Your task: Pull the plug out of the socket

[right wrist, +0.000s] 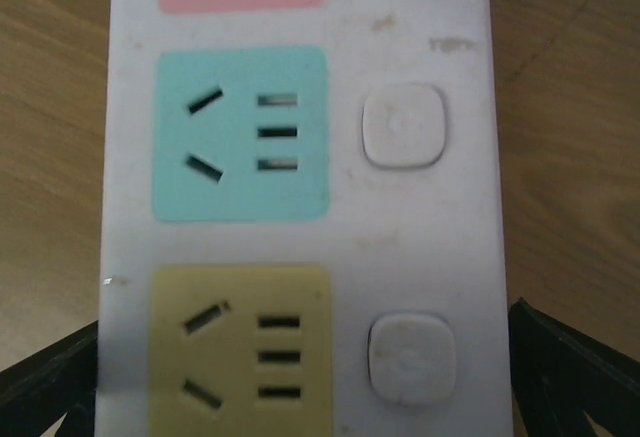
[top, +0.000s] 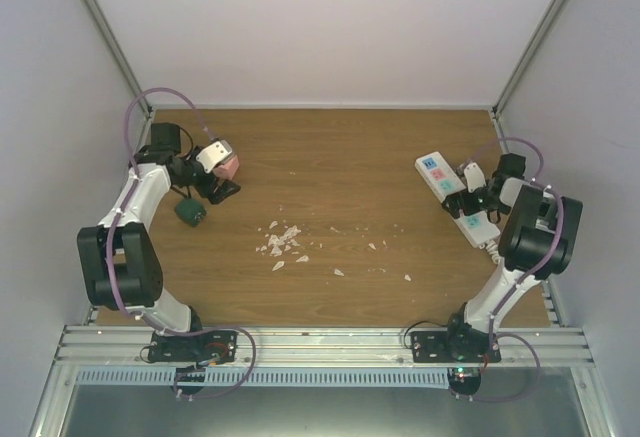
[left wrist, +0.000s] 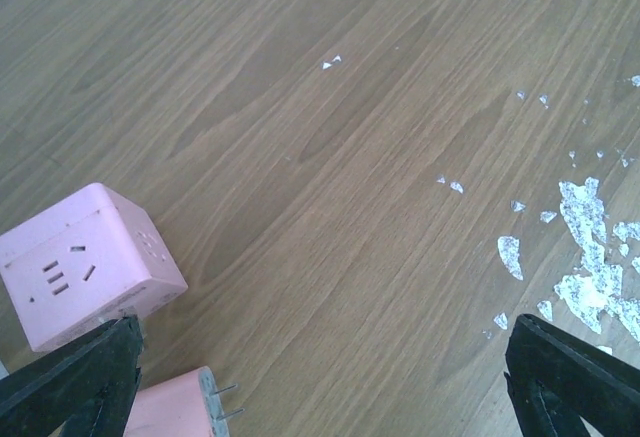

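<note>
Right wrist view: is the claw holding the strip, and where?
Cannot tell: the right claw straddles the strip across its long sides, fingers at its edges, but contact is unclear.

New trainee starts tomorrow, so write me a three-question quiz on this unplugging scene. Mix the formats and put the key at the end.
1. True or false: a plug sits in the teal outlet of the power strip.
2. What is scattered across the middle of the scene? A) white flakes B) screws C) coins
3. Fill in: the left gripper hovers near the pink cube adapter with its jaws ___.
Key: 1 false; 2 A; 3 open.
</note>
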You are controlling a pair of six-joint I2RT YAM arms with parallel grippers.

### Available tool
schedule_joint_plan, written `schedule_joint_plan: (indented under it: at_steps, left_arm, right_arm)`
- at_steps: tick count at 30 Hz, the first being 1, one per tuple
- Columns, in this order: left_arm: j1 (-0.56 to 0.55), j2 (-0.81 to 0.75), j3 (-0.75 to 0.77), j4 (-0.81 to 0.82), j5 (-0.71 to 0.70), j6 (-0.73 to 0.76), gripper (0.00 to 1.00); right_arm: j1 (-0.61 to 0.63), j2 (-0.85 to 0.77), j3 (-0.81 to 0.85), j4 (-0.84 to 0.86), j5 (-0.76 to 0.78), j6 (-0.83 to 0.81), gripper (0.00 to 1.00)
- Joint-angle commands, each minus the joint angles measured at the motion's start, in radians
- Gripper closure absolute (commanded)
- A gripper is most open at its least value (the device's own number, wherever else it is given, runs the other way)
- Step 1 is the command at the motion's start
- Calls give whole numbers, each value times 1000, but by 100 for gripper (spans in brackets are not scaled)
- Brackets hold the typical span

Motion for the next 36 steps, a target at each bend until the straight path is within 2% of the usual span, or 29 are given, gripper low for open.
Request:
schedule_joint_plan:
  at_steps: [1, 10, 14, 19, 22, 27, 31, 36]
  left_arm:
    - [-7, 26, 44, 30, -11, -34, 1]
    - [-6, 75, 111, 8, -11, -106, 1]
    - [12, 86, 149, 3, 37, -141, 1]
    - [52, 93, 210, 33, 106, -266, 1]
    - [75, 69, 206, 83, 129, -356, 1]
    - [93, 8, 181, 138, 127, -461, 1]
    - [94, -78, 108, 201, 107, -499, 1]
    - [92, -135, 14, 258, 55, -515, 1]
  right_arm:
    - [-16, -55, 6, -71, 18, 0, 0]
    - [-16, -130, 187, -191, -55, -1, 0]
    - [-16, -150, 302, -254, -125, 5, 0]
    - [-13, -163, 459, -316, -257, 43, 0]
    - [-10, -192, 483, -295, -343, 76, 0]
    - [6, -277, 406, -174, -493, 181, 0]
    - [44, -373, 218, 26, -569, 289, 0]
    - [99, -465, 3, 229, -572, 352, 0]
